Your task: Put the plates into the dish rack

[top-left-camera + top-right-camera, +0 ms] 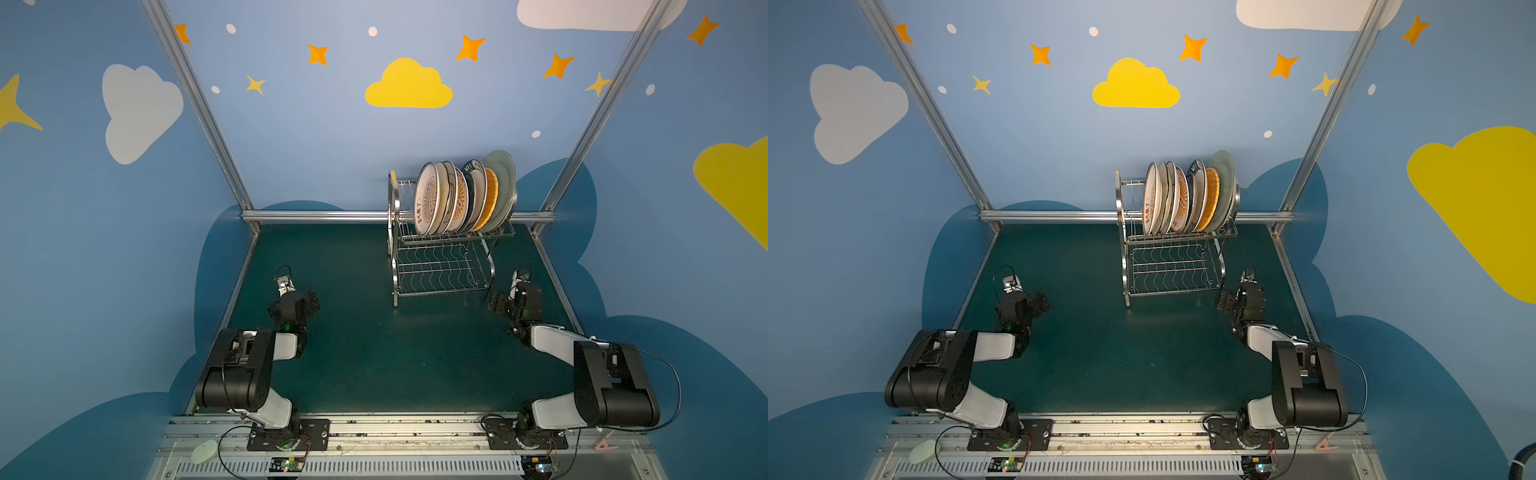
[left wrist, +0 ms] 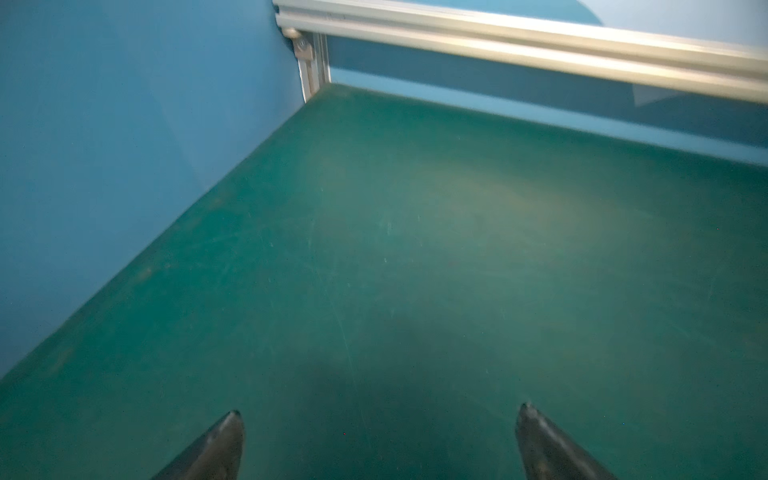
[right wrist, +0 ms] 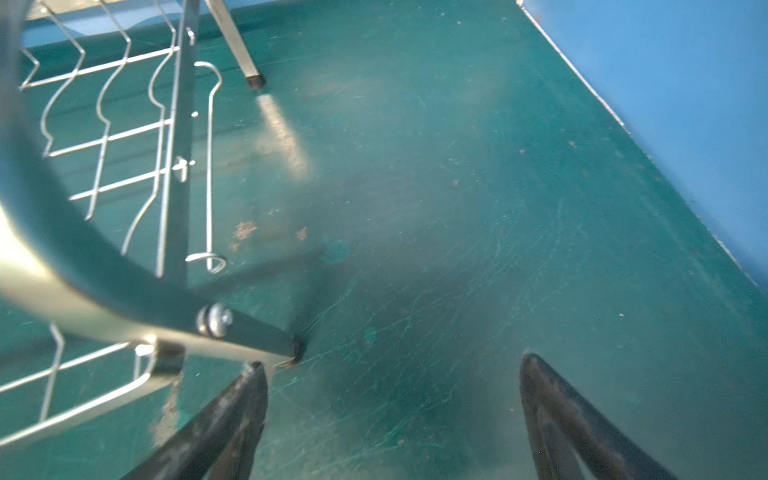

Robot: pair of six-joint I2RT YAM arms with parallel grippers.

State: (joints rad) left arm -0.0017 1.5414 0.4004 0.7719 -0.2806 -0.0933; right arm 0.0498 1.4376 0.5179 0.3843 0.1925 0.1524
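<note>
Plates [image 1: 461, 195] upright in dish rack [image 1: 440, 270] upper tier. Left jaws spread wide, empty, above worktop [image 1: 374, 353]. Right jaws spread wide, empty, just beside rack foot.

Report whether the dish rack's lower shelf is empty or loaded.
Empty: in both top views the lower shelf shows only bare wavy wires; the plates stand on edge in the upper tier.

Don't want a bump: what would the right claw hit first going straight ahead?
Probably bare mat; the right claw points just past the near foot of the dish rack, depth unclear.
</note>
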